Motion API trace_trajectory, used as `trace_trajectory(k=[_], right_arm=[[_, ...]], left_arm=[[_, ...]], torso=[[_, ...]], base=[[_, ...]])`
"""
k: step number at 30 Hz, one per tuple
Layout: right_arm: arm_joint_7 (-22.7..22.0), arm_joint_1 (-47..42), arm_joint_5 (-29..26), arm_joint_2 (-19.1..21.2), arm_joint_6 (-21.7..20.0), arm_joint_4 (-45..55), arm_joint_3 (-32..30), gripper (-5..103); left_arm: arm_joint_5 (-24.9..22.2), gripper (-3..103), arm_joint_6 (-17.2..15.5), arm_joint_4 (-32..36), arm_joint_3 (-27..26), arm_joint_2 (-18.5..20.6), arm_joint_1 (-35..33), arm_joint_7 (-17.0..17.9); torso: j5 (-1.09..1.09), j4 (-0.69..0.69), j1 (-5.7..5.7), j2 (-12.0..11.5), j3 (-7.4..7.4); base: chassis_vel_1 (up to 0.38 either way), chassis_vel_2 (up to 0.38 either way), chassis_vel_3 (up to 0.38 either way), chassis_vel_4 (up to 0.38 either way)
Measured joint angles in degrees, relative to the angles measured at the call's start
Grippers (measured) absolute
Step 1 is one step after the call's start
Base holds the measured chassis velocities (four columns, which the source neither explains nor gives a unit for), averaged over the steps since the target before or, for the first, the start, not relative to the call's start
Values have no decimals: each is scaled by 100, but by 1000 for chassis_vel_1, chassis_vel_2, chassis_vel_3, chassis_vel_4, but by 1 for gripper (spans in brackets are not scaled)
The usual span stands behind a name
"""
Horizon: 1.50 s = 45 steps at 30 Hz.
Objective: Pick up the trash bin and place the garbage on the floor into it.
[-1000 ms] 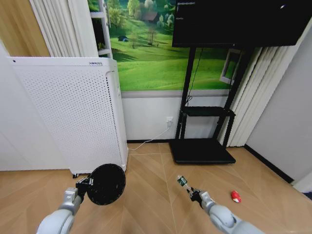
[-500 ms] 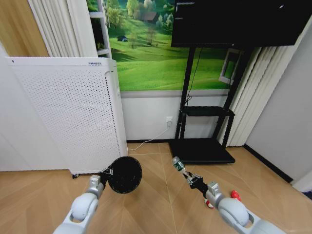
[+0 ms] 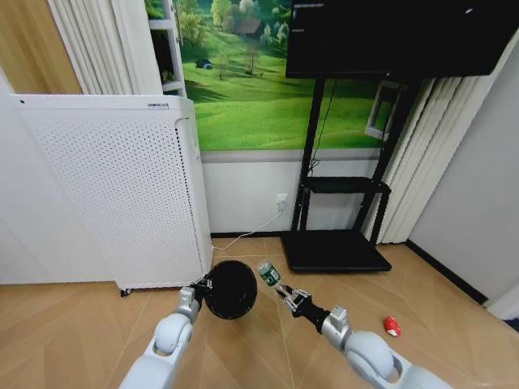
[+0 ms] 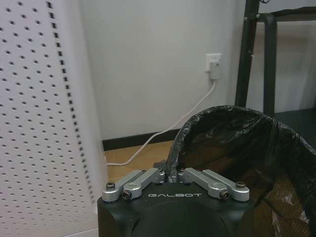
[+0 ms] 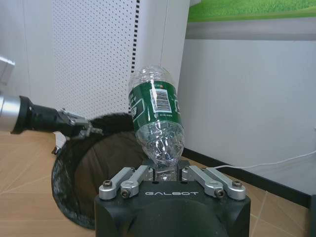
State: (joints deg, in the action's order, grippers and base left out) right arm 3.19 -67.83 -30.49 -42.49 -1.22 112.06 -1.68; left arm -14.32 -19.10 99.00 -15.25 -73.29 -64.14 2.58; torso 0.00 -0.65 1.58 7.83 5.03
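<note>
Holding the trash bin up off the floor, the left gripper is clamped on its rim. The right gripper grips a bottle just at the bin's 3 o'clock, and a red scrap lies way off around 4 o'clock.

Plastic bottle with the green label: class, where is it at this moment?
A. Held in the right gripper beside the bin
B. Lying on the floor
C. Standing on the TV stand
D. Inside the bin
A: the right gripper clamps the plastic bottle next to the trash bin.
</note>
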Motion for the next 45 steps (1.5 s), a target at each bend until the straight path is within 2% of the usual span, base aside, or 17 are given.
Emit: trace_trajectory(k=[11,24,29,30,33,35,39,40,42,44,45], right_arm=[[-33,695,139,-544,67,-442,708,20],[20,916,309,-699,244,-614,1150,20],[-40,984,283,-691,158,-639,1161,41],[-40,984,283,-691,158,-639,1161,41],[-42,995,272,-649,146,-638,1102,57],[-41,993,271,-641,145,-632,1086,57],[-41,949,271,-613,145,-620,1035,78],[-41,949,271,-613,145,-620,1035,78],[-41,932,274,-607,145,-618,1017,89],[-42,929,274,-604,145,-615,1005,89],[-46,931,273,-597,145,-612,988,94]], left_arm=[[64,5,-27,-283,544,-249,197,32],[69,5,-12,-512,748,-396,414,36],[93,5,-12,-504,761,-433,394,36],[93,5,-12,-504,761,-433,394,36],[105,5,-12,-473,761,-435,377,36],[106,5,-12,-466,760,-433,375,36],[106,5,-13,-430,744,-420,373,34],[106,5,-13,-430,744,-420,373,34],[107,5,-16,-409,733,-416,370,33],[106,5,-16,-396,726,-413,368,32],[104,5,-18,-381,717,-410,366,31]], torso=[[0,1,0,0,0],[0,0,0,0,0],[0,0,0,0,0],[0,0,0,0,0],[0,0,0,0,0],[0,0,0,0,0],[0,0,0,0,0],[0,0,0,0,0],[0,0,0,0,0],[0,0,0,0,0],[0,0,0,0,0]], base=[[0,0,0,0],[0,0,0,0],[0,0,0,0],[0,0,0,0],[0,0,0,0],[0,0,0,0],[0,0,0,0],[0,0,0,0],[0,0,0,0],[0,0,0,0],[0,0,0,0]])
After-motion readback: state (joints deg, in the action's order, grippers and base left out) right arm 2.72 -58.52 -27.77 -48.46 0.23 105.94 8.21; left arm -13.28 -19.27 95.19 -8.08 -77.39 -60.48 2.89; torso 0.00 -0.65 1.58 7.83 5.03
